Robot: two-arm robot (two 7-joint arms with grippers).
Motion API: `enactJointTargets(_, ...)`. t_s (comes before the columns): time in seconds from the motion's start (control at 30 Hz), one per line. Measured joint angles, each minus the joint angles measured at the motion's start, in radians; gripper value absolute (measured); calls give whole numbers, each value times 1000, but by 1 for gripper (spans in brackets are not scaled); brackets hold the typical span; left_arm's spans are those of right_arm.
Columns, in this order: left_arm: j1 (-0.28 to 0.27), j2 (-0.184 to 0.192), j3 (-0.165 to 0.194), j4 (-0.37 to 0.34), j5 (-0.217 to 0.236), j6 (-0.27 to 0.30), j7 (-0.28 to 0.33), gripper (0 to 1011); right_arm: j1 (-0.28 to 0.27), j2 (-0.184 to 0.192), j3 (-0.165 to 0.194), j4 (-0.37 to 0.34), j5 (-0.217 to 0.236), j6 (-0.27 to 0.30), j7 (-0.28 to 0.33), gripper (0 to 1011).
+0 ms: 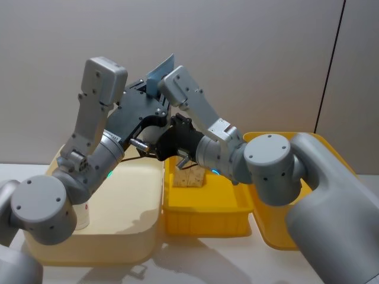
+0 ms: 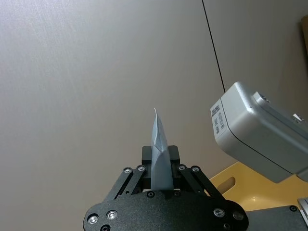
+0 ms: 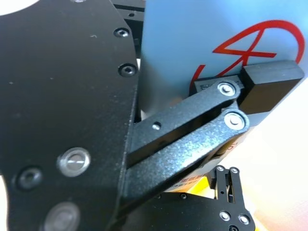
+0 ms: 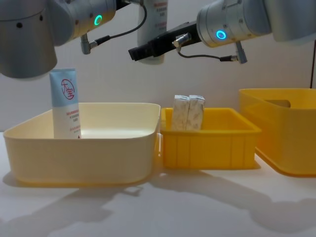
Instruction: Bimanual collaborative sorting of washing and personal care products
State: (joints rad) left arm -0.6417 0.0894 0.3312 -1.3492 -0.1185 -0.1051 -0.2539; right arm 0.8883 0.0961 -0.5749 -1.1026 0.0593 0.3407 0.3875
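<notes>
Held aloft above the cream bin (image 4: 79, 148): tube (image 4: 153, 24), pinched by left gripper (image 2: 161, 180), right gripper (image 4: 148, 51) still open at it. Second tube (image 4: 65, 103) upright inside; cartons (image 4: 188, 112) in yellow bin (image 4: 210, 143).

1. Even, soft indoor light from above; all views are bright, without harsh glare.
2. In the chest view, broad diffuse shadows of the arms fall on the table (image 4: 197, 207) before the bins.
3. The right wrist view is blurred at close range, its lower right washed out.
4. The wall (image 2: 96, 72) shows faint sheen.
</notes>
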Motion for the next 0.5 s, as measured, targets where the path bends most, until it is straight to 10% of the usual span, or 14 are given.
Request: enactJointTargets(0.5,6,-2,-3,-9,6,5,1,202,-1,-10,7,5,-7,-8,-18,662)
